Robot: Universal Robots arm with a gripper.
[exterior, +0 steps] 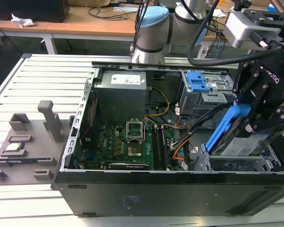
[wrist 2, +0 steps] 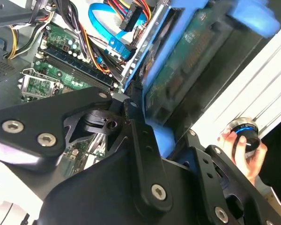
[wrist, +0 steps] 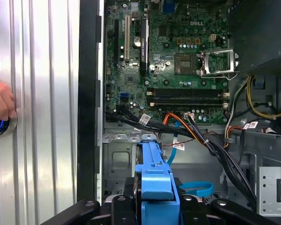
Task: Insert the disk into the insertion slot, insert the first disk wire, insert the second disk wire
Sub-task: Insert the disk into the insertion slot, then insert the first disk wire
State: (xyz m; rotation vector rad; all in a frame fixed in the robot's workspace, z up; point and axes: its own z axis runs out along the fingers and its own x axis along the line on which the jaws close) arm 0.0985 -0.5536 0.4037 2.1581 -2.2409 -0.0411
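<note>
So, barely started: the end effector (exterior: 248, 120) is clamped on the one disk (exterior: 226, 128), holding it tilted above the insertion slot (exterior: 236, 163), at the exterior view's right of the one open computer case (exterior: 132, 194). The disk isn't seated, and I'd say neither wire is connected. One person's hand (wrist: 0, 105) grips a round, blue-lit device.

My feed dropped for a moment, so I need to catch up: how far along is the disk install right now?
Nothing looks finished yet. Under way: the hand grips the disk, held tilted over the insertion slot and not seated. Left: seating the disk and plugging both wires. A blue cable lies loose beside the slot.
</note>
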